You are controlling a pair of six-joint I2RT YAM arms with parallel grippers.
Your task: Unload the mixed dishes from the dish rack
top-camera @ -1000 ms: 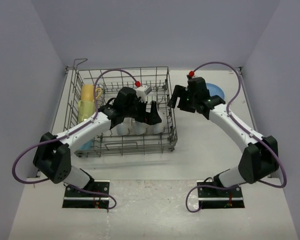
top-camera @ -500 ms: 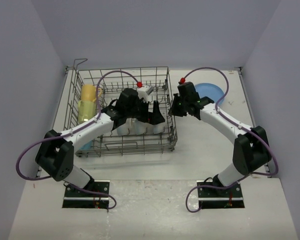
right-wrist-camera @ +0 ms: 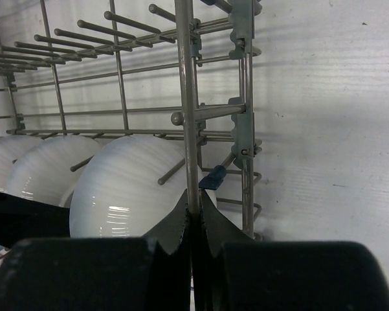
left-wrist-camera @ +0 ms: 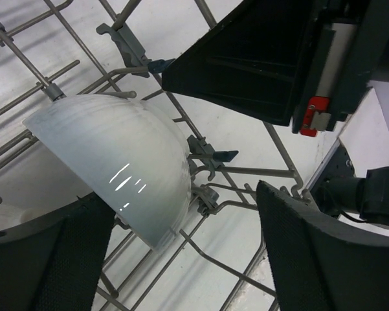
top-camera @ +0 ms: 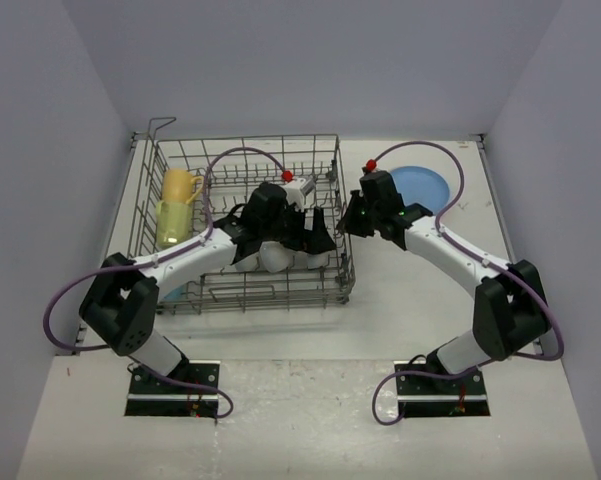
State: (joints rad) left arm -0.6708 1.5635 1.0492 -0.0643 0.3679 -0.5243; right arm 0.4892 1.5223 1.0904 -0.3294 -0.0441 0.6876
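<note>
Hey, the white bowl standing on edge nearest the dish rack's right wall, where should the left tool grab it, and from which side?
Pinch the white bowl by its upper rim, coming from above. It stands on edge between the dish rack tines, so wires crowd its lower half, and its smooth domed back would probably slip. The left tool is open over it.

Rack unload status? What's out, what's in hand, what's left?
Done: blue plate lies on the table outside the dish rack. In hand: nothing lifted; left tool open around a white bowl, right tool shut on a rack wire. Left: all three bowls, yellow mug.
</note>
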